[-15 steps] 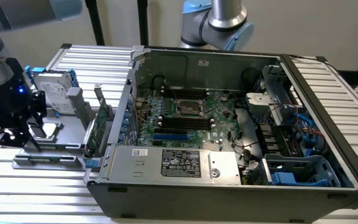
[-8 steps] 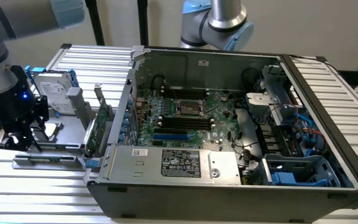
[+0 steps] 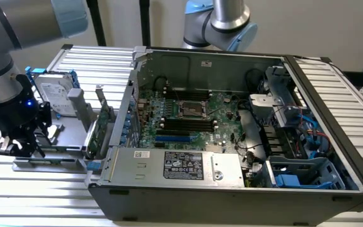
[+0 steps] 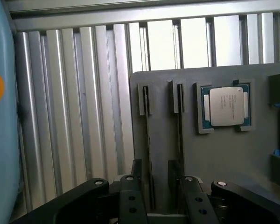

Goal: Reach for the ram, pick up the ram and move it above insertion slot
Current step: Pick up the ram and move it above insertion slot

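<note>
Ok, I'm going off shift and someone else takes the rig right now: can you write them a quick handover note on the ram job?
Gripper: jaws open, coming down over the gray holder outside the open case, not yet on either side of the ram.
The ram stands on edge in its holder slot. A second stick stands in the next slot, with a processor beside it.
Under way: the reach.
Left: ram not yet gripped, lifted or moved above the black motherboard sockets.
</note>
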`<move>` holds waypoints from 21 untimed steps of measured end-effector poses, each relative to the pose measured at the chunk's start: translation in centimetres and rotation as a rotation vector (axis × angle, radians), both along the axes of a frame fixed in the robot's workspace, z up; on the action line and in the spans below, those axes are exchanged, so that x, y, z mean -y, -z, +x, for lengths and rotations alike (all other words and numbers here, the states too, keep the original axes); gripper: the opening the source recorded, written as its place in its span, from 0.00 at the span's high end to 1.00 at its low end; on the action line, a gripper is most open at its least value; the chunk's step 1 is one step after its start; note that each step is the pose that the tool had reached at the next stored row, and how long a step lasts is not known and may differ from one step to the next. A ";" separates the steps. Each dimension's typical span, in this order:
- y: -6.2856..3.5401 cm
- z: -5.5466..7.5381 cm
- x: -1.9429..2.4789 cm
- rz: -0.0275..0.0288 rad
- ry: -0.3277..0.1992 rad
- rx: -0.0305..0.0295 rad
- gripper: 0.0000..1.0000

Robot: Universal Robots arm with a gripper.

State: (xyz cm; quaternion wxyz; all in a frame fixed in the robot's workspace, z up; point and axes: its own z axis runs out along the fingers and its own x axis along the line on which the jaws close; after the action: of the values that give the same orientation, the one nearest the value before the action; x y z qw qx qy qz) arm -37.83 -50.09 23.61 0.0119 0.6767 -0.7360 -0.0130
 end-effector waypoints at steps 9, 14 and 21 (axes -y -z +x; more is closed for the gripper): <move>1.59 0.0 0.09 0.0000 -0.019 0.0000 0.64; 2.26 0.0 0.19 0.0000 -0.034 0.0000 0.64; 3.04 0.0 0.23 0.0005 -0.056 -0.0001 0.64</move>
State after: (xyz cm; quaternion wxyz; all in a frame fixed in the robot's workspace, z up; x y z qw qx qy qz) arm -37.86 -50.32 20.57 0.0121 0.6969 -0.7169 -0.0129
